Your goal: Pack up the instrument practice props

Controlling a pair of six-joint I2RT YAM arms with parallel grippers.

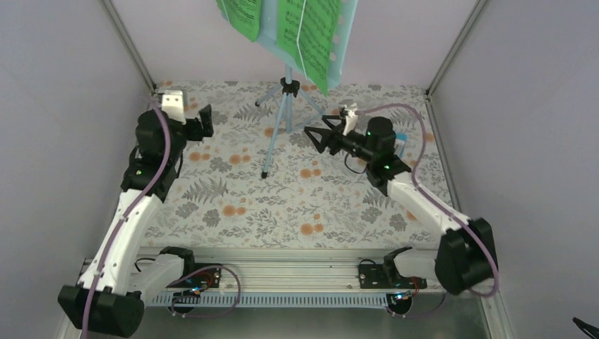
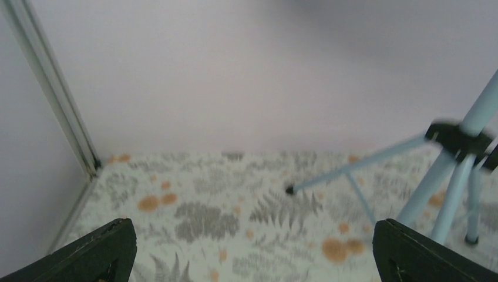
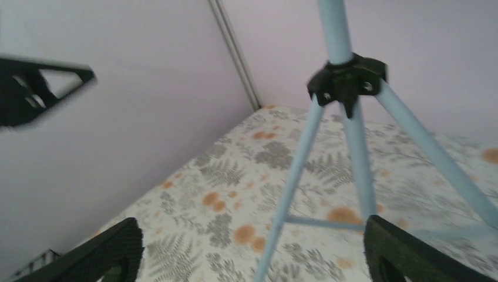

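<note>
Grey-and-orange floral cloth [image 1: 240, 205] covered the table, w/ pale lilac walls [image 1: 63, 85] on 3 sides & metal posts [image 1: 128, 42] in the back corners. A metal rail [image 1: 282, 272] ran along the near edge, w/ both arm bases on it.

The stand [image 1: 285, 106], pale blue, stood upright at back centre, approx. between the 2 arms. Its 3 legs spread from a black hub [image 1: 288, 86]: one foot toward the near side, the others toward back L & back R. Its desk [image 1: 340, 49] sat at the top of the overhead view, cut off by the frame, w/ holes along its R edge.

L arm [image 1: 134, 205] reached up the L side and R arm [image 1: 417, 198] up the R side, both white w/ black joints.

The pages [image 1: 311, 35], bright green w/ printed notes, lay on the desk; 2 showed, w/ a thin white line down the R one.

L gripper [image 1: 205, 120] was near back L, pointed toward the back wall, well apart from the stand. It was spread wide: in the L wrist view the L fingers [image 2: 111, 249] sat at the bottom corners w/ only cloth between.

R gripper [image 1: 316, 139] was near the pole's R side, not touching. It too gaped empty: the R fingers [image 3: 405, 252] sat at the bottom corners of the R wrist view, w/ hub & legs ahead.

A blue bit [image 1: 400, 140] showed behind the R wrist; too hidden to tell what.
</note>
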